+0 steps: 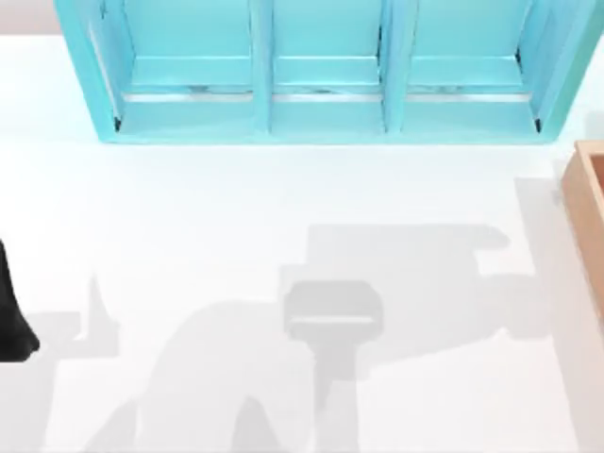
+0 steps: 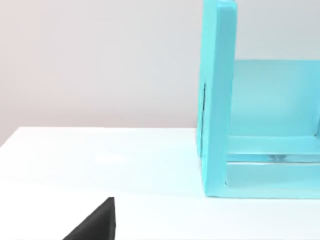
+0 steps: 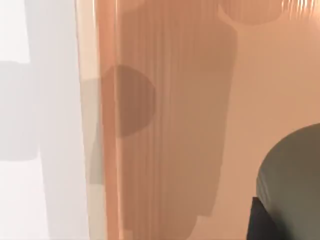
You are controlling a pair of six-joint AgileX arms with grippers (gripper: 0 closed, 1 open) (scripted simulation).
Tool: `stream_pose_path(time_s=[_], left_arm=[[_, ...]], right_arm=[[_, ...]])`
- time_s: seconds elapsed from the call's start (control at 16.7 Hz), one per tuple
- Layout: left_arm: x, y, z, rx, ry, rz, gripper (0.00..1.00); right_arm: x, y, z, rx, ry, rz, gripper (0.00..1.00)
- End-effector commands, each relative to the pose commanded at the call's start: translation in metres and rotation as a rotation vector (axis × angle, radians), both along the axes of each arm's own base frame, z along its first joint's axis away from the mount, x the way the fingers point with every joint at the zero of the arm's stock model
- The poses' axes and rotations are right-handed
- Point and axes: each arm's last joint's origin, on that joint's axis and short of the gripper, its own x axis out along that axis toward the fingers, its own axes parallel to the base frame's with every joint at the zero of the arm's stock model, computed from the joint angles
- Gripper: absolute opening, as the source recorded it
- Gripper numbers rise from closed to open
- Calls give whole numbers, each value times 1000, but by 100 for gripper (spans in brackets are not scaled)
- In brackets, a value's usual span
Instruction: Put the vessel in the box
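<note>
From above, one white table carries one big turquoise-blue shelf unit with three compartments along its far edge. One light tan-orange, wood-coloured box with thick straight walls sits at the table's right edge, just right of and in front of the shelf unit's right end. A black part of the left arm lies at the table's left edge, well apart from the shelf unit. Grey shadows fall on the table in front of the shelf unit's middle and right compartments.

The left wrist view looks along the table toward the shelf unit's end wall, with one compartment open beside it. One black fingertip of the left hand pokes in low; how far that hand is spread cannot be told.

The right wrist view looks down inside the box, past its thick wall to its floor. One small dark olive-grey round vessel is over the box floor, inside the wall. A black finger of the right hand touches the vessel's side; whether the hand pinches it cannot be told
</note>
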Motion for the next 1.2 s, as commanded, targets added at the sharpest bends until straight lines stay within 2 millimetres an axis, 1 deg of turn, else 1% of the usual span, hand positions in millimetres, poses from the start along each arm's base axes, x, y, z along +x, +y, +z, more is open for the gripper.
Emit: stream_pose_path(time_s=[0.06,0.18,0.24,0.54,0.72,1.02,1.08,1.2], left_arm=[[0,0,0,0,0,0,100],[0,0,0,0,0,0,100],[0,0,0,0,0,0,100],[0,0,0,0,0,0,100],[0,0,0,0,0,0,100],[0,0,0,0,0,0,100],[0,0,0,0,0,0,100],[0,0,0,0,0,0,100]], right_arm=[[-11,-12,2,9,3,-3,0],[-25,-25,4,29,4,-9,0],[-28,-27,5,35,4,-11,0],[-27,-27,3,32,4,-9,0],[-26,-30,-13,31,6,-15,0],[-25,-33,-54,33,4,-10,0],[-26,-34,-58,35,4,-11,0],[-26,-34,-60,36,3,-11,0]])
